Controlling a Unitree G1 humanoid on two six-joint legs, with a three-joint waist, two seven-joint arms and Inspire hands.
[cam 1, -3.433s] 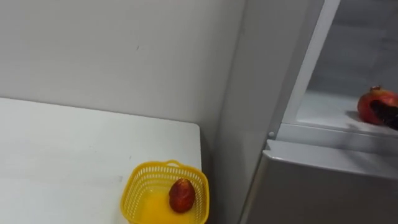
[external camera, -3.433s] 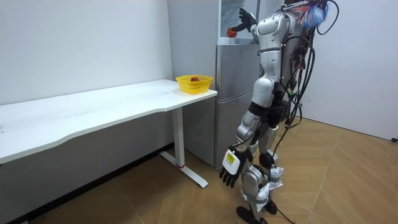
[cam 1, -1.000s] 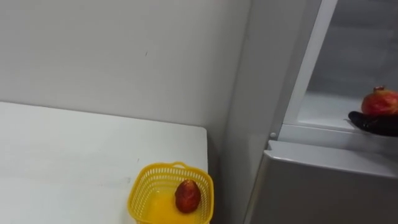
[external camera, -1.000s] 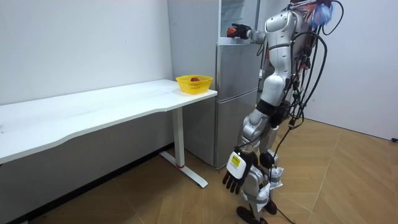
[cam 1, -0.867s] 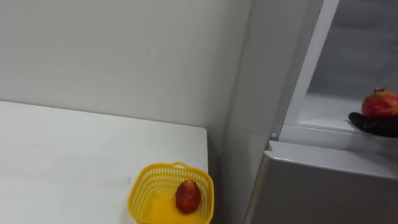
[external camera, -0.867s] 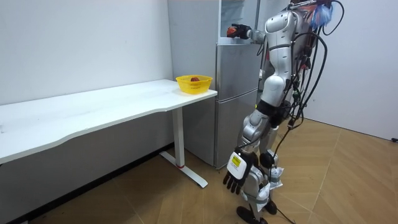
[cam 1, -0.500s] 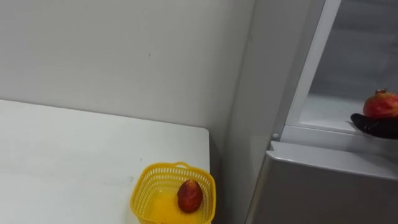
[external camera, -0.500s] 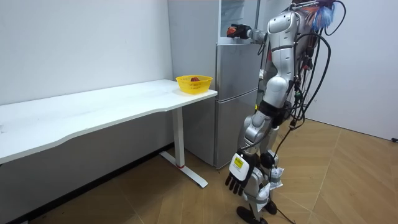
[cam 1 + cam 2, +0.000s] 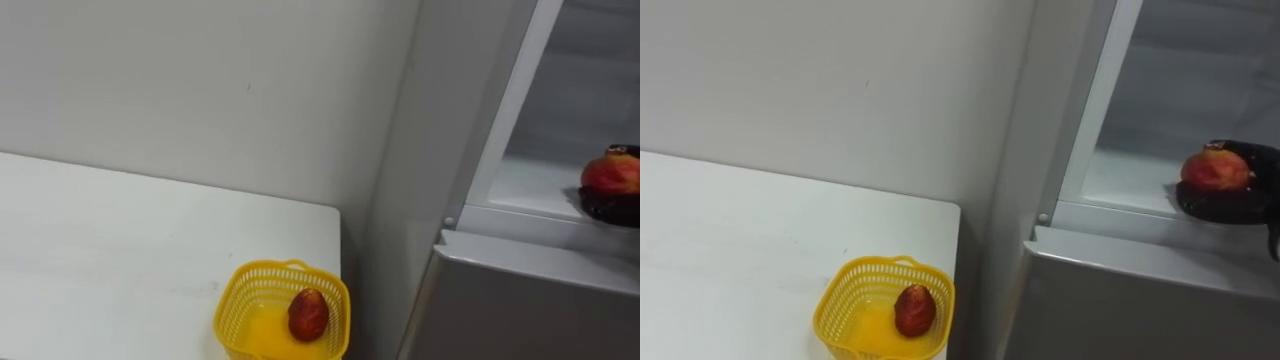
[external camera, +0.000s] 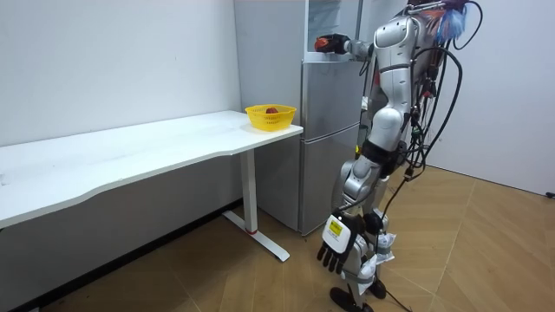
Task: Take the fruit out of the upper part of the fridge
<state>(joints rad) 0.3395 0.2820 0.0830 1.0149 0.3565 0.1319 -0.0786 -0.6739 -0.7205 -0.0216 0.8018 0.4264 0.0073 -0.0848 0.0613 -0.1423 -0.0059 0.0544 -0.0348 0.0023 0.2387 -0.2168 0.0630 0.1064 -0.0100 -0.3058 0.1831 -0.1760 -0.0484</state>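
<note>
Lift-out step: right hand (image 9: 1238,208) clasps round red fruit (image 9: 1212,170) at white upper fridge shelf (image 9: 1122,183); left hand (image 10: 336,251) relaxed. Next: withdraw level.

The basket (image 9: 240,296) is bright yellow with an open lattice pattern, and the fruit (image 9: 308,314) in it is dark red. The table (image 9: 120,250) is plain white, the wall (image 9: 200,90) pale grey-white, the fridge (image 9: 520,310) silver-grey. The pomegranate (image 9: 610,173) is red tinged with orange-yellow, the right hand (image 9: 608,207) black. The floor (image 10: 486,260) shows light brown wood-grain planks.
</note>
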